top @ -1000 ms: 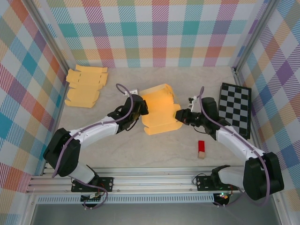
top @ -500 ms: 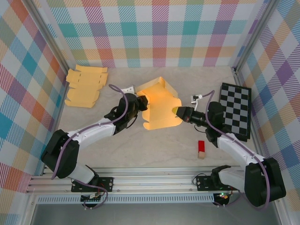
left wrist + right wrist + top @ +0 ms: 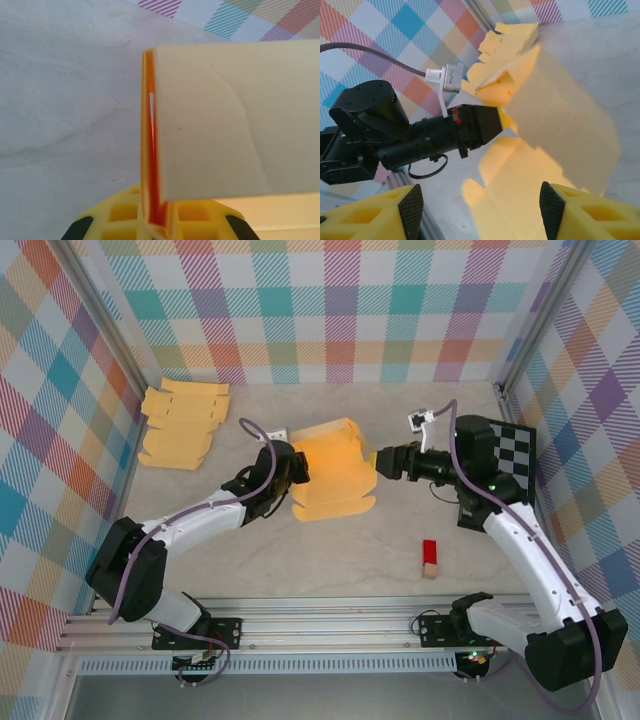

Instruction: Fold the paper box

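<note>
Paper box (image 3: 335,472): I see it mid-table between the two arms, partly opened.
Left gripper (image 3: 293,475): clenched on the box's left edge. My wrist view shows the sheet pinched between the yellow fingers (image 3: 122,214).
Right gripper (image 3: 381,460): at the box's right edge, fingers (image 3: 590,210) spread wide, gripping nothing.
Flat blanks (image 3: 180,426): stacked far left.
Checkerboard (image 3: 505,475): right side.
Red block (image 3: 429,558): near right, apart from the box.

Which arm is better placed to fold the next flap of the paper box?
Right. The left gripper is shut on the left edge of the paper box, holding it, so it is likely committed. The right gripper is open, empty, at the box's right side, free to push.
</note>
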You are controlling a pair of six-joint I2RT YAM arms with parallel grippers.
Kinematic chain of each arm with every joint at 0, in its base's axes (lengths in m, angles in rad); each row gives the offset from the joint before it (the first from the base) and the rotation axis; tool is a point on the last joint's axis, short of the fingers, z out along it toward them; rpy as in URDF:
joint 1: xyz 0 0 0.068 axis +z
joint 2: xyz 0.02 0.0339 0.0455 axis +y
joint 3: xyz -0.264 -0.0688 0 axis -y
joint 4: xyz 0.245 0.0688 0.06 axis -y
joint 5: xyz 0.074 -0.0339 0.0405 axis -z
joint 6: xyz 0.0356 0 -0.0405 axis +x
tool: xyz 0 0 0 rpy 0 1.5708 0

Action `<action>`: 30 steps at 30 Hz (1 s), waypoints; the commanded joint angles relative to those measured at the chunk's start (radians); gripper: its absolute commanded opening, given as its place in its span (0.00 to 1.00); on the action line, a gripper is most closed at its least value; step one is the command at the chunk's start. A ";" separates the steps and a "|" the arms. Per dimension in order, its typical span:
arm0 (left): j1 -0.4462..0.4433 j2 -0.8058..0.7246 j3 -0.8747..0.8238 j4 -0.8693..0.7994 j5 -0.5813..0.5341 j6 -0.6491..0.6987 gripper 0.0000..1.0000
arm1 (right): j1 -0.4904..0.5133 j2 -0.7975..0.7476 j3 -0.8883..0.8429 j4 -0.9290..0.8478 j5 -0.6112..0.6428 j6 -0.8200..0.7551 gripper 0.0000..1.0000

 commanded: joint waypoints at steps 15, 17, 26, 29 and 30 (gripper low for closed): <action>-0.005 -0.040 0.000 -0.051 -0.038 0.214 0.00 | 0.004 0.189 -0.025 -0.073 0.194 -1.017 0.68; -0.005 -0.031 0.003 -0.044 -0.019 0.222 0.00 | 0.008 0.218 0.000 -0.088 0.170 -1.029 0.68; -0.019 0.005 0.030 -0.048 0.007 0.249 0.00 | 0.025 0.321 0.023 -0.036 0.144 -1.053 0.66; -0.025 0.021 0.036 -0.051 0.008 0.253 0.00 | 0.048 0.345 0.026 -0.015 0.131 -1.042 0.66; -0.028 0.027 0.038 -0.052 0.010 0.253 0.00 | 0.058 0.353 0.027 -0.008 0.134 -1.037 0.66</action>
